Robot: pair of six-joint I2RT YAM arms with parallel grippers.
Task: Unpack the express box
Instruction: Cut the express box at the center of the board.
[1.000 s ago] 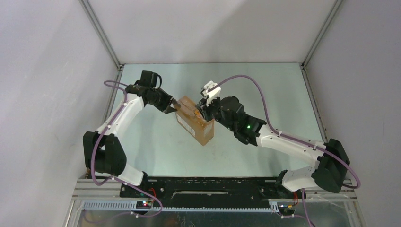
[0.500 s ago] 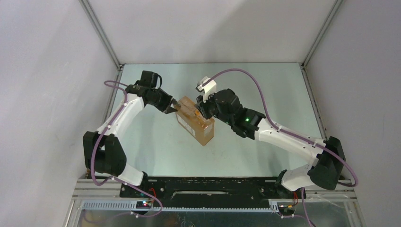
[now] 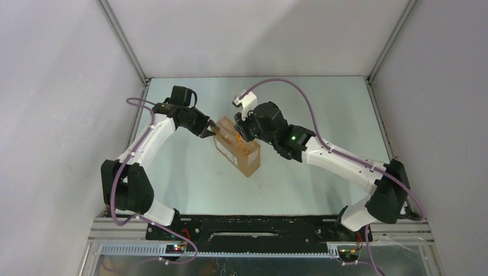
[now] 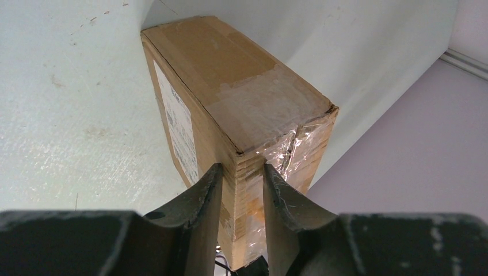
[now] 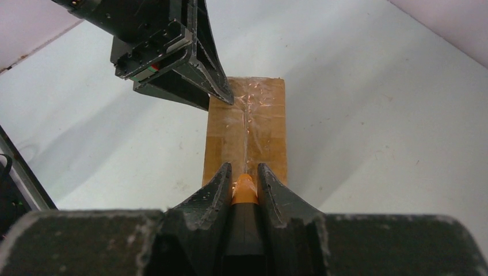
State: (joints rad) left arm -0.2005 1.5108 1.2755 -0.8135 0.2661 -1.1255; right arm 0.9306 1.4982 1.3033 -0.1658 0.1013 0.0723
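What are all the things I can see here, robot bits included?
express box: one, brown cardboard, white label, standing on edge mid-table.
utility knife: one, orange and black, over the box's taped seam.
table: one, pale, beneath everything.
cables: two, purple, along the arms.
arms: two, white and black, reaching from the near edge.
left end effector: one, black, clamped on the box's end.
right end effector: one, black, shut on the knife.
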